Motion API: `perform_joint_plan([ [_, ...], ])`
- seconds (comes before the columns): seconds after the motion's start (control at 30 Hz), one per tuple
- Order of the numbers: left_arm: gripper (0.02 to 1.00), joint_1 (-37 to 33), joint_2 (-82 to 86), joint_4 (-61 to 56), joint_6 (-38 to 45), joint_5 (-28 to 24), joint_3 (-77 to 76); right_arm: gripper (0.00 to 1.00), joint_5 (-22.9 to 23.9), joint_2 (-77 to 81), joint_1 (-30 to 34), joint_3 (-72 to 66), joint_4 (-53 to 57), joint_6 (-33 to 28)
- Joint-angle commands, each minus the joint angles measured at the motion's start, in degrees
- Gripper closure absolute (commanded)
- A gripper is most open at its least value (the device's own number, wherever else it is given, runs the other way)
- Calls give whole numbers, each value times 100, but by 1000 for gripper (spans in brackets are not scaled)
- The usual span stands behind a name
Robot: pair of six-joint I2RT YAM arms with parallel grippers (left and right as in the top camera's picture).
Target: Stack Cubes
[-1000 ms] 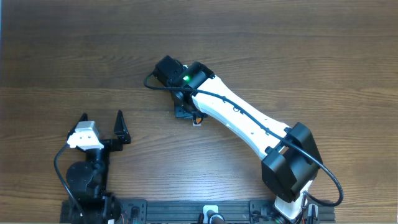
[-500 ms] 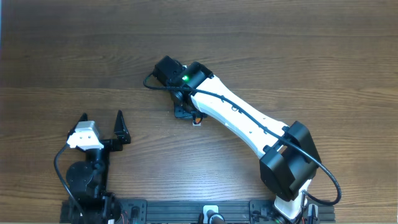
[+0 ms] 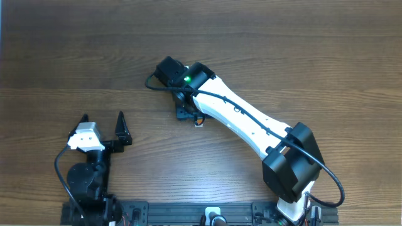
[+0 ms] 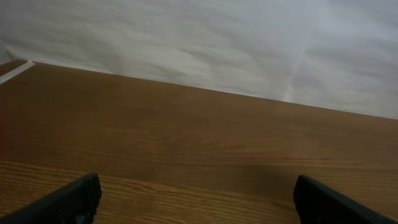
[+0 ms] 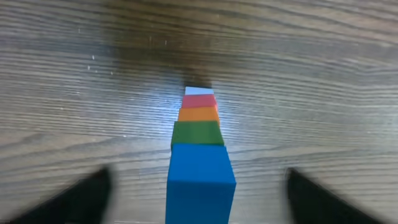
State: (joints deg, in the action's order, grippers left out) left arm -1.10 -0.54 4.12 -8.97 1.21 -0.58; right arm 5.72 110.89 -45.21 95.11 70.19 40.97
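A stack of cubes stands on the wooden table (image 3: 301,56): a blue cube (image 5: 201,177) on top, then green (image 5: 198,132), orange (image 5: 198,114), red (image 5: 199,101) and white (image 5: 199,91) at the bottom. My right gripper (image 5: 202,202) hangs above the stack, open, with its fingers (image 5: 81,193) well apart on either side of the blue cube and not touching it. From above, the right gripper (image 3: 188,112) covers most of the stack (image 3: 199,122). My left gripper (image 3: 102,120) rests open near the left arm's base, far from the cubes.
Bare wood surrounds the stack on all sides. The left wrist view looks across the table (image 4: 186,143) to a white wall (image 4: 217,43) behind its far edge. The right arm (image 3: 245,122) stretches diagonally across the middle of the table.
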Motion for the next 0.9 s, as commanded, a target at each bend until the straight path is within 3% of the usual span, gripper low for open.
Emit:
perform_joint_plan([
  [0.03,18,-31,37,2,87,-57,24,7,7,81,-37,129,-13,33],
  [0.3,18,-31,37,2,87,-57,24,9,46,-42,-15,179,-37,-87],
  [0.6,18,-31,37,2,87,-57,24,7,693,-1381,247,442,-68,-946],
  [0.77,18,-31,37,2,87,-57,24,7,1143,-2514,1115,162,210,-1325],
  [0.9,20,-31,37,4,87,-57,24,7,1484,-3668,1930,-822,-33,-1543],
])
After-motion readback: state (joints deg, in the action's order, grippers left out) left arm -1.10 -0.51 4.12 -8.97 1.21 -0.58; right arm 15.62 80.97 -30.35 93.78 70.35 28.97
